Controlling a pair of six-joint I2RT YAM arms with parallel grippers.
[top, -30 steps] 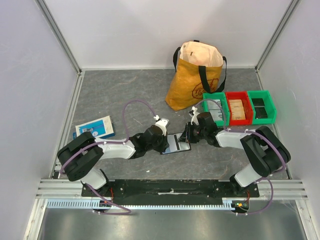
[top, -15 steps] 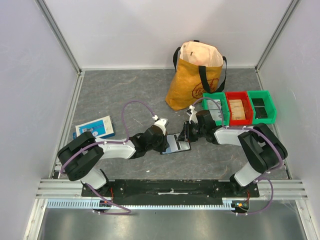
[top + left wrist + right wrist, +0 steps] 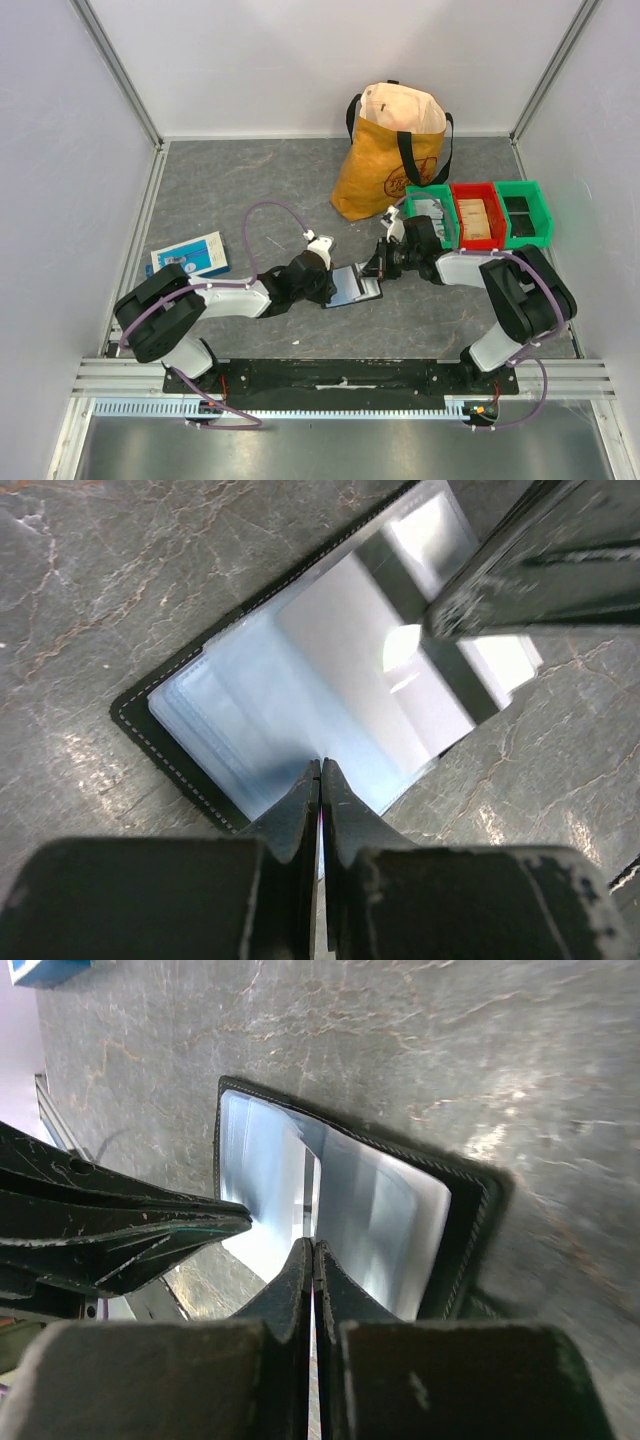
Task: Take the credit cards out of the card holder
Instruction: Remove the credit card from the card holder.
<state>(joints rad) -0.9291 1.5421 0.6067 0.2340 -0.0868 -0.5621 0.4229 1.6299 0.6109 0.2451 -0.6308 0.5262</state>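
The card holder lies open and flat on the grey table, near the front between the two arms, with its clear sleeves facing up and pale cards inside them. The left gripper has its jaws pressed together, tips at the holder's left edge. The right gripper is closed the same way, tips near the holder's middle over the sleeves, and I cannot tell whether either one nips a sleeve or a card.
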